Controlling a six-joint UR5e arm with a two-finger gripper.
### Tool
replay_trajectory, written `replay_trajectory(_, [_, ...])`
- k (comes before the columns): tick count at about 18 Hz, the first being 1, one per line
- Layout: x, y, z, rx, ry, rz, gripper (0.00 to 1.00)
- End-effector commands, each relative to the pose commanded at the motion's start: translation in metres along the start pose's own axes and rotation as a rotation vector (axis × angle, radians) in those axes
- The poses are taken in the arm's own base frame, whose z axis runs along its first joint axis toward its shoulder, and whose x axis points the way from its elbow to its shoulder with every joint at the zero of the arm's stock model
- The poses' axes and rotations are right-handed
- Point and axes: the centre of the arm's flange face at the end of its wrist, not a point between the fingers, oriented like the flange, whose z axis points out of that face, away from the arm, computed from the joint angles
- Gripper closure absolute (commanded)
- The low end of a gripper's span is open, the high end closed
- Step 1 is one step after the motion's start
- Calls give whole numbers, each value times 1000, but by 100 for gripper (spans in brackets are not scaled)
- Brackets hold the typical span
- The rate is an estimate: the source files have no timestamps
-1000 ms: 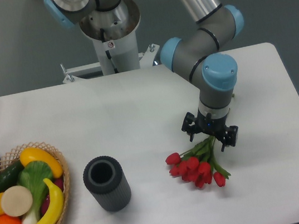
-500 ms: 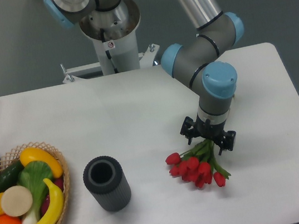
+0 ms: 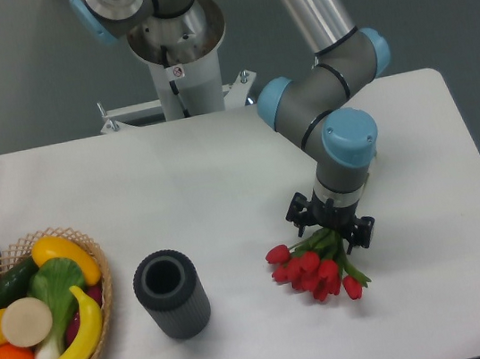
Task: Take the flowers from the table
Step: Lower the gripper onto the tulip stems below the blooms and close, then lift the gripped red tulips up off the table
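Nearest the camera, the flowers (image 3: 318, 267) are seen lying on the white desk (image 3: 221, 173), red heads fanned toward the front left and green stems running back and to the right, so that the long axis slants diagonally under the gripper (image 3: 331, 225). The gripper is set directly above the stem end, fingers spread to either side of the stems and, as far as can be judged, not yet clamped on them (contact is hidden by the wrist). The petals look smooth and waxy, the stems thin and flexible. Left of the bunch a ribbed dark cylinder (image 3: 171, 293) stands upright; farther left a woven basket (image 3: 88, 249) is filled with glossy fruit and vegetables.
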Motion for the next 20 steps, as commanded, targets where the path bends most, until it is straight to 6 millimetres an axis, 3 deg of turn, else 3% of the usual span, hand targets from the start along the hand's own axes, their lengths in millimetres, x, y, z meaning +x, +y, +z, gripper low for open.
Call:
replay_trajectory(1, [1,-1,1,-1,2,1,1])
replay_trajectory(6, [2,0,-2,-1,-2,-3,37])
replay_trajectory(13, [2,0,-6,2,-6,-7,64])
replay_trajectory(20, [-3,-1,-33,27,-48,-6,65])
